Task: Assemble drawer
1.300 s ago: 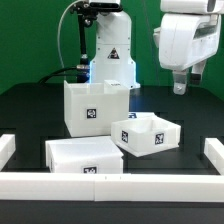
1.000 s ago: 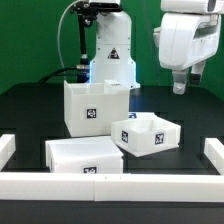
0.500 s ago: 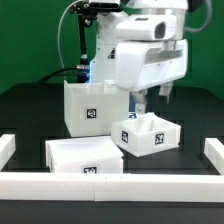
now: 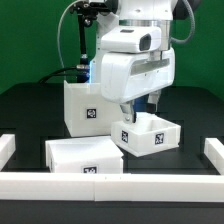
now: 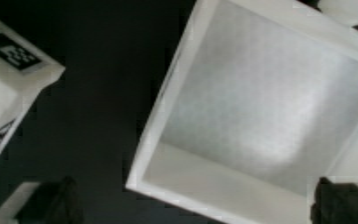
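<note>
The tall white casing (image 4: 90,108) stands at the centre left with a tag on its front. An open tray (image 4: 150,135) sits just to its right in the exterior view, tag facing front. A second tray (image 4: 85,155) lies at the front left, flat side up. My gripper (image 4: 138,108) hangs low over the open tray's back part, open and empty. In the wrist view the gripper (image 5: 197,205) has dark fingertips (image 5: 48,200) wide apart on either side of one wall of the tray (image 5: 265,110). The second tray's corner (image 5: 7,70) shows beside the open tray.
Low white rails edge the black table at the front (image 4: 110,183), the exterior view's left (image 4: 6,147) and right (image 4: 213,150). The arm's base (image 4: 108,50) stands behind the casing. A green wall is at the back.
The arm has come down from the upper right to the left and now hangs just over the open tray. The drawer parts have not moved.
</note>
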`<state>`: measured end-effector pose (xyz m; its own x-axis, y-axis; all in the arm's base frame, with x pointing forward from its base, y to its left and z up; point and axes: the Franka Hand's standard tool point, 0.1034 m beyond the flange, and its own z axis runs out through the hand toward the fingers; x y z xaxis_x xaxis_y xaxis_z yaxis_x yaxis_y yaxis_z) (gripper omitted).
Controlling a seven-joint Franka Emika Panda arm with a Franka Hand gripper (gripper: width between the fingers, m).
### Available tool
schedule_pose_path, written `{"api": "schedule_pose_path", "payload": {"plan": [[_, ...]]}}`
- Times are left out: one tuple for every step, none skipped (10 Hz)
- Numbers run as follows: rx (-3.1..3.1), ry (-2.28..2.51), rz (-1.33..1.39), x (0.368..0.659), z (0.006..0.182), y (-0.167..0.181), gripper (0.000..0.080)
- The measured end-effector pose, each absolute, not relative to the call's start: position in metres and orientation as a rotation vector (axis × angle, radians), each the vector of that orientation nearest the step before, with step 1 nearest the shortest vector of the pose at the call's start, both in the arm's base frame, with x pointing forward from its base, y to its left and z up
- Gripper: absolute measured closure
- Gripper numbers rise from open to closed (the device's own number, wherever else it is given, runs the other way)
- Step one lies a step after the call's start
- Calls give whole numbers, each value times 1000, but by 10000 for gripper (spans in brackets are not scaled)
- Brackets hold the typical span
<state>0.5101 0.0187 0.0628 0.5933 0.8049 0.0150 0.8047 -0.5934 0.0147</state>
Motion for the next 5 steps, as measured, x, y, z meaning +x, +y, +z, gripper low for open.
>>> {"api": "schedule_pose_path", "payload": {"plan": [[2881, 1279, 3, 509, 54, 8, 150], [2920, 1209, -16, 507, 45, 2, 150], [2934, 1193, -34, 501, 38, 4, 150], [2931, 1197, -15, 499, 35, 6, 150], [2936, 1194, -18, 497, 28, 4, 150]]}}
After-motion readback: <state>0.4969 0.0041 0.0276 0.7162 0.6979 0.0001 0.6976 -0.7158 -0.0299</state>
